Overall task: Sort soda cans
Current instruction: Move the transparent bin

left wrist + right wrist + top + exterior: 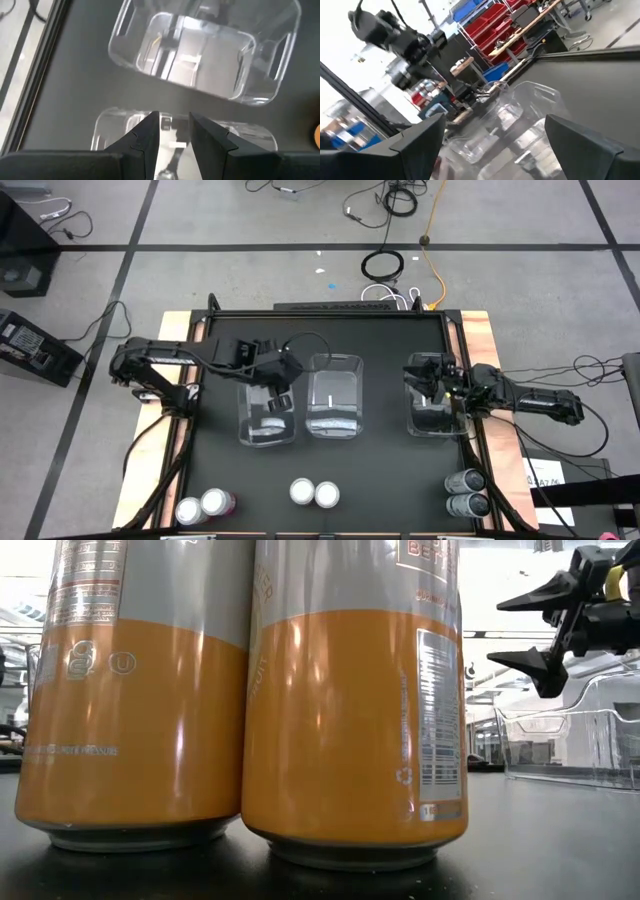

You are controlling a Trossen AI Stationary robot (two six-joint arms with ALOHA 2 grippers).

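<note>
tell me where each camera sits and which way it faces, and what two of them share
High view: above the table, looking straight down; both arms, three clear bins, six cans along the near edge.
Low view: at table-top height, looking level past two orange cans; the right tool enters from the right edge, open.
Left wrist view: on the left arm, looking down past the left tool, narrowly parted, at the left bin and middle bin.
Right wrist view: on the right arm, across its open fingers over the right bin.
Shared: high and left wrist views both show the middle bin.
</note>
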